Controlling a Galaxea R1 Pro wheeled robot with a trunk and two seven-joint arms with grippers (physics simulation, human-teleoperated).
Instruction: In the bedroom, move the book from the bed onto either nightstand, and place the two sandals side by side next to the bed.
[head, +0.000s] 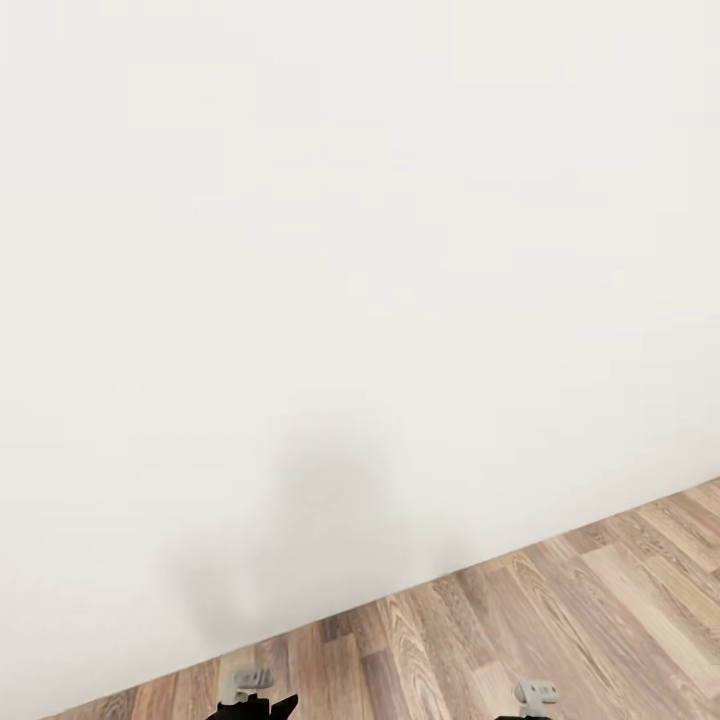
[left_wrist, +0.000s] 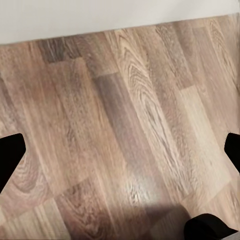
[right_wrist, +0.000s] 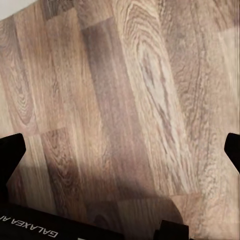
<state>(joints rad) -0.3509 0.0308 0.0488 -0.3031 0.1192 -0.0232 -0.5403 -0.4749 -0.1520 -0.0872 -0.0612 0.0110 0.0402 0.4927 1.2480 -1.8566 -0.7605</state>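
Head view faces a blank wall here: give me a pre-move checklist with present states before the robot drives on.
1. Path ahead: not ok, a white wall stands close in front.
2. Floor near the base free of obstacles: ok as far as it shows.
3. Left hand empty: ok, fingers wide apart over bare planks.
4. Right hand empty: ok, open over the planks.
5. Book, bed, sandals located: cannot tell.
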